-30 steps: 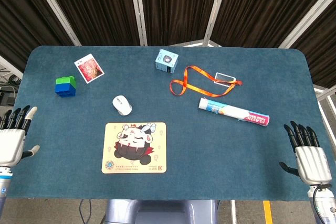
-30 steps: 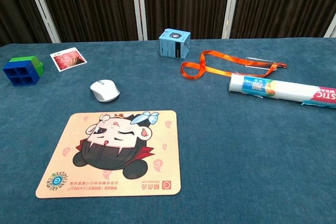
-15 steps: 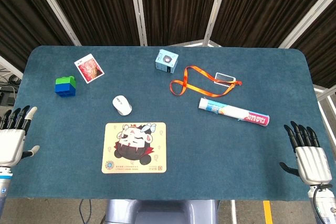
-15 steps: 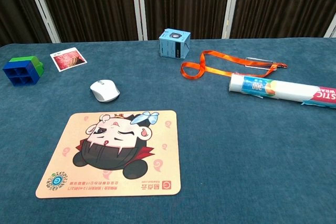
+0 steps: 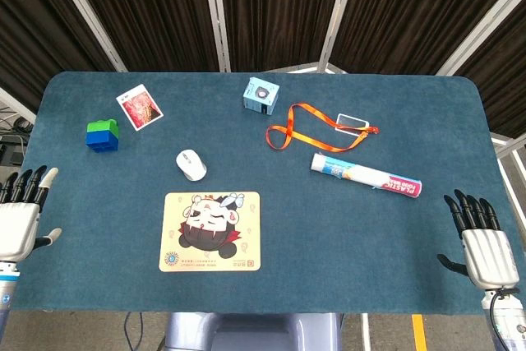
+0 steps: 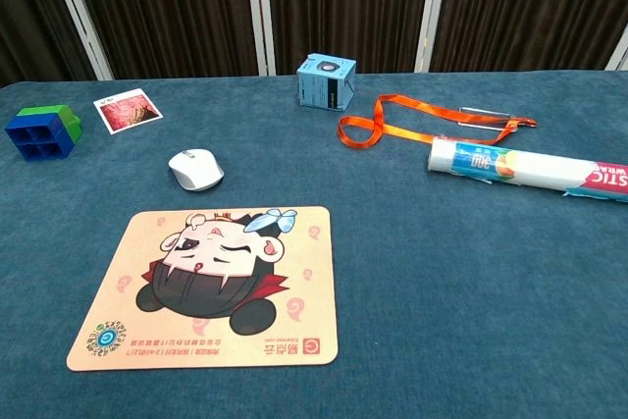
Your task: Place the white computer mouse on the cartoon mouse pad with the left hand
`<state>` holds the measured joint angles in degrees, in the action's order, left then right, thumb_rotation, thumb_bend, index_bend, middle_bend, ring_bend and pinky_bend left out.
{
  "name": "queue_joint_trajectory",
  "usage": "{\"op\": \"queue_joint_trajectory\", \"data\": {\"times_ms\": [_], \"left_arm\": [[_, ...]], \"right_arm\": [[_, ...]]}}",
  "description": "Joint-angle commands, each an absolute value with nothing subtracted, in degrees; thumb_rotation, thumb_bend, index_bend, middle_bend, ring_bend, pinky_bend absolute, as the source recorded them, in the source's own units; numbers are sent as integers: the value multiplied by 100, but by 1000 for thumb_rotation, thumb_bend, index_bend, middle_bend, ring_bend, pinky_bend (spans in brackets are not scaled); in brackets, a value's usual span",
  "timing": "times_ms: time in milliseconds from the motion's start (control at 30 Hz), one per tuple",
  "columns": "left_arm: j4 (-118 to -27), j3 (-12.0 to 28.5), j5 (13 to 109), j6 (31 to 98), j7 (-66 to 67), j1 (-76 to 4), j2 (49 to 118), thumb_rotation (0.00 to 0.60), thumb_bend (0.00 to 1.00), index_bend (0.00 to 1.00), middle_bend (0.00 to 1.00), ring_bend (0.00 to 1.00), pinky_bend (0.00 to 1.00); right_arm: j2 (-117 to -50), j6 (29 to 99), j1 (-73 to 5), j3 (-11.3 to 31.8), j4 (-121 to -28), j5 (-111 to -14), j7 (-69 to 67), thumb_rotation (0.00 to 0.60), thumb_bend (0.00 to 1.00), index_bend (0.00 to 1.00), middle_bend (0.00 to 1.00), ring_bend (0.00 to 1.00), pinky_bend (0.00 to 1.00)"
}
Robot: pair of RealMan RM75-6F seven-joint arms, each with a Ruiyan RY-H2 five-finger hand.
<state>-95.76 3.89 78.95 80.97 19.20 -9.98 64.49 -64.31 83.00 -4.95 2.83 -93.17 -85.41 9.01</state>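
Observation:
The white computer mouse (image 5: 191,164) (image 6: 195,169) lies on the blue table cloth, just beyond the far left corner of the cartoon mouse pad (image 5: 211,231) (image 6: 211,286). The pad lies flat near the front edge with nothing on it. My left hand (image 5: 20,218) hovers at the table's front left edge, fingers spread and holding nothing, well left of the mouse. At the front right edge my right hand (image 5: 482,244) is also spread and holds nothing. Neither hand shows in the chest view.
A green and blue block (image 5: 103,135) and a photo card (image 5: 140,108) sit at the back left. A light blue box (image 5: 260,94), an orange lanyard with a badge (image 5: 316,127) and a plastic wrap roll (image 5: 366,174) lie at the back centre and right.

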Motion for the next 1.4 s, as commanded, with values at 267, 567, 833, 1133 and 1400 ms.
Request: {"op": "queue_joint_trajectory", "data": {"times_ms": [267,567,833,1133,1400], "left_arm": [[-9702,516,8057,7426,1921,-1524,6108,600,0,9,0,0,0],[-9384,999,8159,6328,2423,-2751,6290,600,83,121,0,0,0],[-8780,1209,7813,5176,2867,-3772,6844,600,86,178,0,0,0],[-7887,1130,7297,4325,3553,-4620,7729,600,127,218,0,0,0],[-6956,1050,6792,3900,4033,-5164,8552,600,132,253,0,0,0]], "right_arm": [[-6434,8301,-496,282,-9308,-8544,906,600,88,0,0,0,0],[-6417,8283,-501,276,-9316,-8544,871,600,88,0,0,0,0],[-6395,8271,-500,269,-9312,-8548,817,600,87,0,0,0,0],[-6381,8259,-498,270,-9323,-8528,768,600,87,0,0,0,0],[-6366,8219,-509,278,-9332,-8493,715,600,89,0,0,0,0]]}}
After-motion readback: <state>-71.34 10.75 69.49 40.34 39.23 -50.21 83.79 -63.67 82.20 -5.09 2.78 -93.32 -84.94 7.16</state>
